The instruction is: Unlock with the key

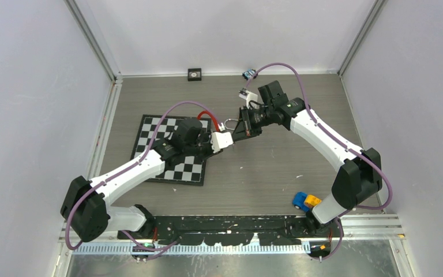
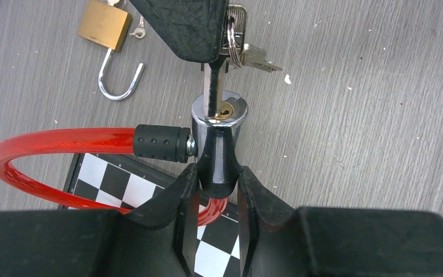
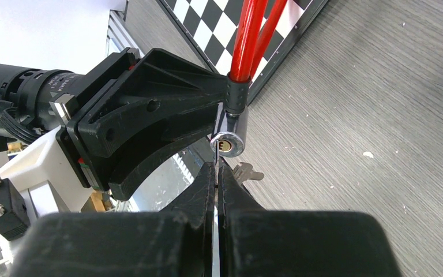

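Holding the key (image 2: 213,86) at the keyhole (image 2: 226,109) of the lock (image 2: 235,126).
Left tool (image 2: 218,173) grips the lock; right tool (image 3: 216,170) pinches the key.

I'm looking at a grey wood-grain table (image 1: 277,167) carrying a checkered mat (image 1: 150,130) at left, an open brass padlock (image 2: 104,26) just right of it, a blue-and-yellow toy (image 1: 306,201) near right and a small black square (image 1: 194,74) at the far edge.

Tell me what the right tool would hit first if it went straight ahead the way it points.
The lock, held by the left tool. The right tool pinches the key, whose tip is already at the keyhole, so the key would likely slide in before the tool itself meets the lock's face.
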